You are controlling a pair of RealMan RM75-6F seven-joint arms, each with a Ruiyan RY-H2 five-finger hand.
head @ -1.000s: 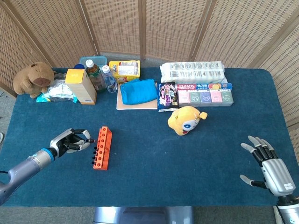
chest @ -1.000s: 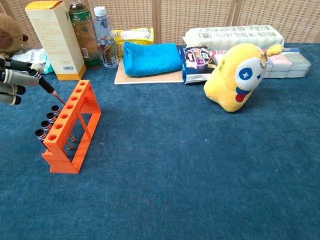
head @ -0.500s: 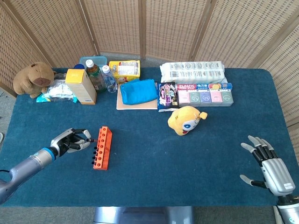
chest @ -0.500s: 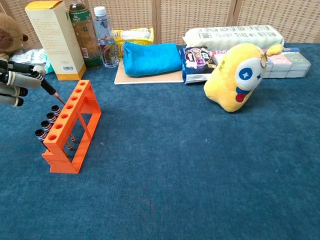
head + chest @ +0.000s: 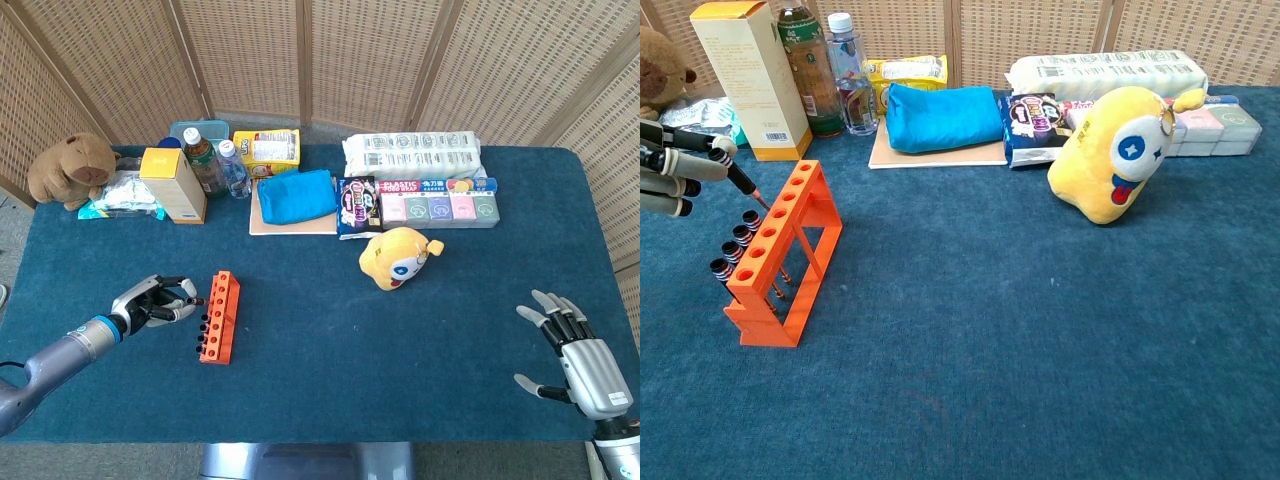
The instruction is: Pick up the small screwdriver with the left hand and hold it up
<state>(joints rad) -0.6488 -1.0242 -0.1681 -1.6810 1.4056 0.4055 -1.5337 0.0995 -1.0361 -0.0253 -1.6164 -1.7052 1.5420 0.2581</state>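
Black small screwdriver (image 5: 739, 181) sits pinched in the left hand (image 5: 153, 300), just beside the orange rack (image 5: 780, 255).

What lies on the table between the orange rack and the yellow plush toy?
Nothing: between the orange rack and the yellow plush toy only bare blue table shows, in both the head and chest views.

rack (image 5: 219, 316): near-left on table (image 5: 420, 350), more screwdrivers (image 5: 734, 250) in it
left hand (image 5: 150, 300): just left of rack, pinching small screwdriver (image 5: 741, 182)
right hand (image 5: 575, 355): near-right corner
plush toy (image 5: 397, 257): centre
far row: box (image 5: 173, 185), bottles (image 5: 215, 162), pouch (image 5: 296, 195), packs (image 5: 438, 206)
stuffed animal (image 5: 70, 168): far-left
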